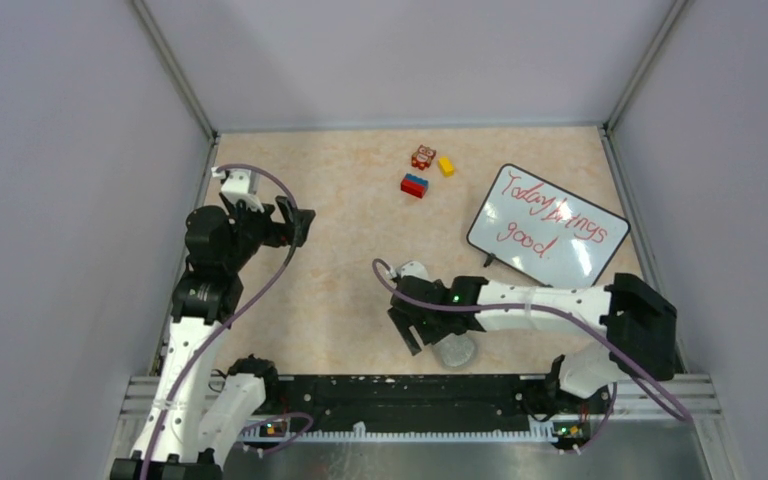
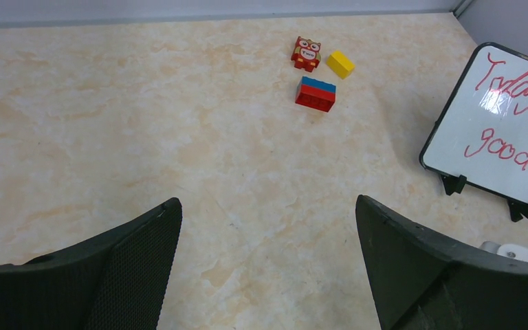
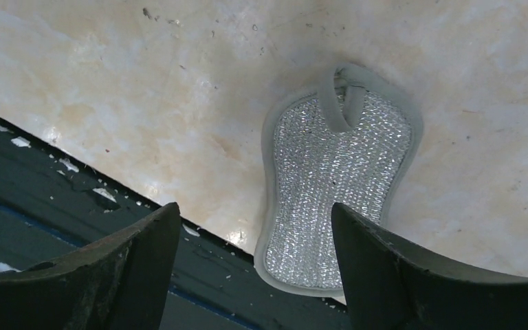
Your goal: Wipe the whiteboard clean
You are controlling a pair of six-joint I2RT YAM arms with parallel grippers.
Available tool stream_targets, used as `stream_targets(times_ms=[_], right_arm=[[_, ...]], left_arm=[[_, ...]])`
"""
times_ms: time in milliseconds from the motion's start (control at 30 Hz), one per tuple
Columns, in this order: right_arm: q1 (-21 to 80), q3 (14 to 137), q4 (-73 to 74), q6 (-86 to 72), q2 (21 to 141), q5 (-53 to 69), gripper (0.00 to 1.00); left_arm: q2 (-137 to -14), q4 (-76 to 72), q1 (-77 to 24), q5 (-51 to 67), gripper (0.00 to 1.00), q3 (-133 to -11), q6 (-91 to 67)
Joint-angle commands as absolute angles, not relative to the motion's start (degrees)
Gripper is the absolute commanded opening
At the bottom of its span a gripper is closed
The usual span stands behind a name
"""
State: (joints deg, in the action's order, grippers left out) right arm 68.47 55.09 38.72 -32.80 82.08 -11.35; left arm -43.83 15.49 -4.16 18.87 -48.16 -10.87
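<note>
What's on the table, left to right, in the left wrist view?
owl figure → yellow brick → whiteboard. The red-and-blue brick is left out: it spans the same stretch as the owl figure and reaches towards the yellow brick.

- Broad bare surface (image 1: 340, 280) ran between the left claw (image 1: 298, 222) and the whiteboard (image 1: 548, 226), an easy passage.
- Small blocks (image 1: 414, 185) crowded the far side, near the whiteboard's upper-left corner.
- The right arm (image 1: 540, 298) stretched along in front of the whiteboard's near edge, blocking that approach.
- Under the right claw (image 1: 415, 330), jaws spread, the mesh pad (image 3: 333, 192) butted the black rail (image 3: 34, 172).
</note>
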Motion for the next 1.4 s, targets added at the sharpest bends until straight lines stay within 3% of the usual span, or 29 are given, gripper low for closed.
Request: stream_targets(times_ms=[0, 733, 1033, 1167, 1367], right_arm=[[71.6, 58.9, 40.1, -35.9, 85.9, -17.5, 0.78], [71.6, 54.0, 35.8, -41.0, 88.5, -27.0, 0.85], [71.6, 51.5, 31.1, -41.1, 91.5, -25.2, 0.71], [71.7, 49.9, 28.5, -41.3, 92.4, -25.1, 0.60], [71.7, 48.3, 26.3, -40.9, 94.6, -25.0, 0.58]], left_arm=[[-41.9, 12.6, -5.1, 16.8, 0.99, -47.7, -8.6], [-41.6, 13.0, -5.8, 16.6, 0.99, -46.9, -8.3], [-41.7, 13.1, -5.8, 16.6, 0.99, -46.8, -8.3], [-41.8, 13.0, -5.8, 16.6, 0.99, -46.7, -8.3], [-42.0, 13.0, -5.8, 16.6, 0.99, -46.6, -8.2]])
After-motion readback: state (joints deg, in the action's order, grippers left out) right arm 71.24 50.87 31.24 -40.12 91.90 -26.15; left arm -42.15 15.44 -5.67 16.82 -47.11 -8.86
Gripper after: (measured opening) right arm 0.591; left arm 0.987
